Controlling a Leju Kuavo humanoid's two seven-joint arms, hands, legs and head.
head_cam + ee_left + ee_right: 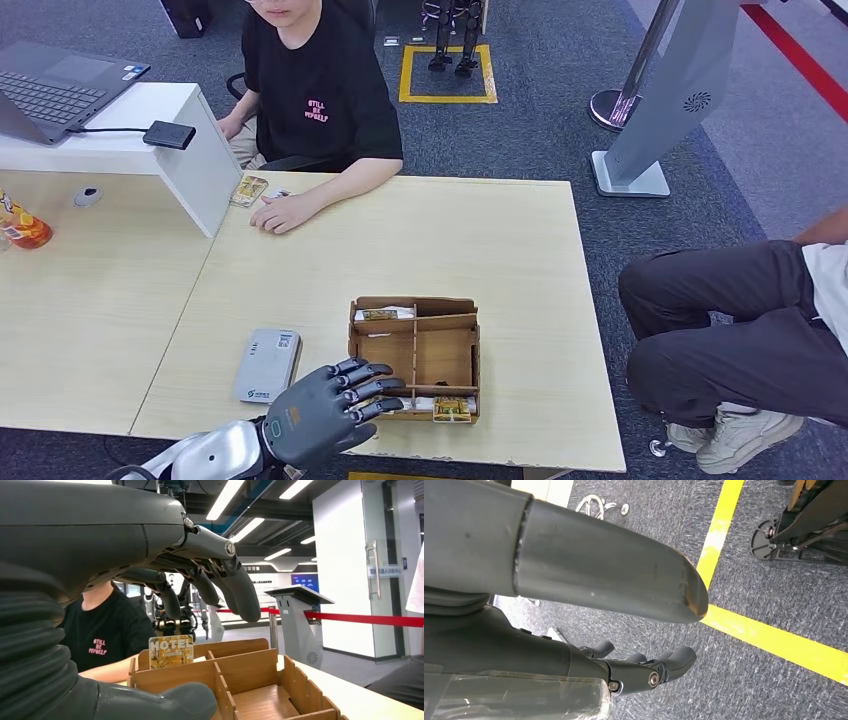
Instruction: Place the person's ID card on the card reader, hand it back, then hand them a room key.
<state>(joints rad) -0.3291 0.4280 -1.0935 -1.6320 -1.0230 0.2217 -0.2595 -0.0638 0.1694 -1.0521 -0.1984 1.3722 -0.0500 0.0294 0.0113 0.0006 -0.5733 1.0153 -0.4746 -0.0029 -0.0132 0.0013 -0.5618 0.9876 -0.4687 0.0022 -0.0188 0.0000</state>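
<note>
Left robot hand [330, 405] hovers empty, fingers spread, at the tabletop's [520, 240] near edge beside the wooden tray [415, 355]; a hotel key card [171, 651] stands in its near slot. The right robot hand [644, 672] hangs empty. Risk: thick fingers could knock the tray or fumble the thin card.

Card reader [267, 365] lay flat on table [520, 260] near its front edge, just left of divided wooden tray [416, 355]. Left hand [325, 405] sat between them, fingertips at the tray's front-left corner. Cards stood in the tray's front and rear slots. Person's hand [283, 212] rested at far edge, beside a card [248, 190].
</note>
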